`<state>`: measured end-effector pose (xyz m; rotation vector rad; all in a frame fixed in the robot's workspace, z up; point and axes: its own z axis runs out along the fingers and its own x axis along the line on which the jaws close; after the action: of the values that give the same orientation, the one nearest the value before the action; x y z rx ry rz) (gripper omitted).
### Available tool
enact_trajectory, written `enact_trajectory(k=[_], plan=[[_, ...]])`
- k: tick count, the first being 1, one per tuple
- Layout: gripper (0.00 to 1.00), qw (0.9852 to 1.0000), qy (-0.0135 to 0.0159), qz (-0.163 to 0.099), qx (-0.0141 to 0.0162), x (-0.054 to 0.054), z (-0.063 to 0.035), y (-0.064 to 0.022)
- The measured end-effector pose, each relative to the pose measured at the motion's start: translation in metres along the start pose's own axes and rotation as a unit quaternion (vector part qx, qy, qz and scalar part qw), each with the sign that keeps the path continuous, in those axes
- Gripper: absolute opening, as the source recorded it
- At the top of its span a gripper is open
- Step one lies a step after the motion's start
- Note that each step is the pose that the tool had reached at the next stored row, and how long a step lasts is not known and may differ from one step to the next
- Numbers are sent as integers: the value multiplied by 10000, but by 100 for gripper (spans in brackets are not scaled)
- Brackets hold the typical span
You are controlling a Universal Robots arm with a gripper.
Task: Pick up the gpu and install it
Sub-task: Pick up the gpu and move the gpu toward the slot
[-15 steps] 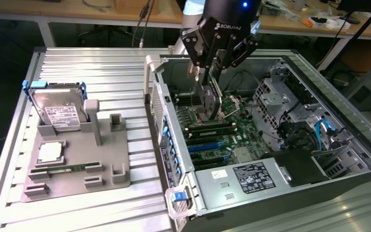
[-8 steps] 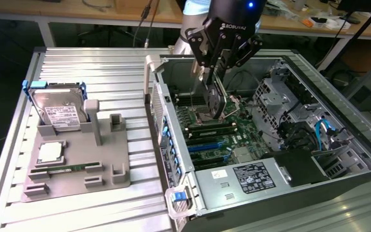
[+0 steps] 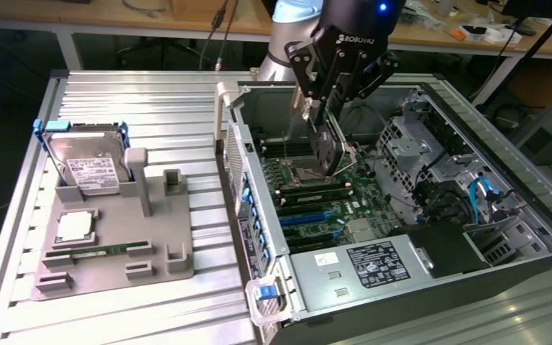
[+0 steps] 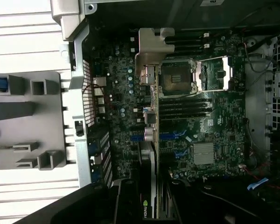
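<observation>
Hovering above the motherboard, your gripper grasps the gpu. You see the card held on edge.

"ROBOTIQ" in white letters on the tool housing. Small green logo mark on the gpu edge. Labels on the hard drive and power supply are too small to read.
</observation>
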<state>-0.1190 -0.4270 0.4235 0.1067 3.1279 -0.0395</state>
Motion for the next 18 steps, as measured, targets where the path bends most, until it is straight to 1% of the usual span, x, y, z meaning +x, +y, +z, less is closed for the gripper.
enact_trajectory(k=[10, 15, 18], plan=[[27, 10000, 0, 0, 7, -125, 1, 13], [27, 10000, -1, -12, 7, -221, 3, 19], [27, 10000, -2, -73, 6, -271, 4, 24]])
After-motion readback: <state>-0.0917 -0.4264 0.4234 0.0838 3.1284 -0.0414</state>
